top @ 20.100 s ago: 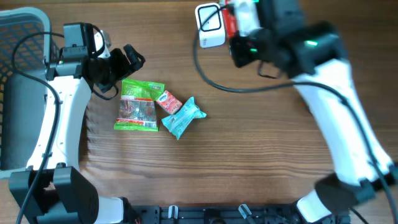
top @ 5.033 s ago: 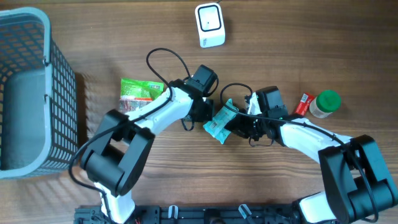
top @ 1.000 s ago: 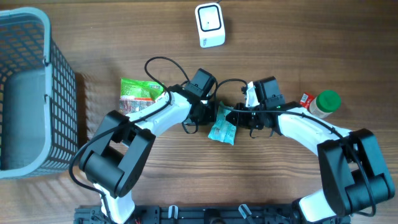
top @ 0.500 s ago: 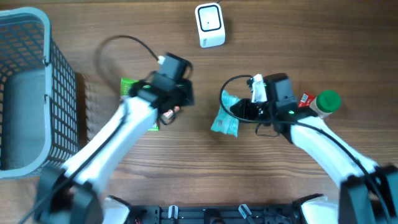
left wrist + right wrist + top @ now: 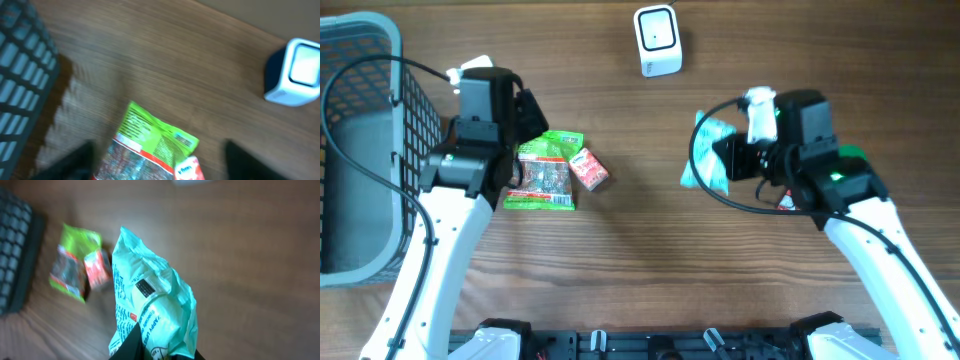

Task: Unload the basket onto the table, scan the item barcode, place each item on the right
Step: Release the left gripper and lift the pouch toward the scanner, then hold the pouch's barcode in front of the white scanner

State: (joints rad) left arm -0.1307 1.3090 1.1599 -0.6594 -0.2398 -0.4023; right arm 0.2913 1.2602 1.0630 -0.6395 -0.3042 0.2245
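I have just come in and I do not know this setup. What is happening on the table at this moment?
The right gripper holds a mint-green crinkled plastic snack packet up off the wooden table, apart from the white box-shaped scanner. A small dark label, perhaps the barcode, shows on the packet. The left gripper is open and empty, near a green foil packet and a small red packet, beside the grey mesh basket.

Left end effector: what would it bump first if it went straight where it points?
Most likely the green snack bag, lying just ahead of the open left end effector, though depth is unclear.
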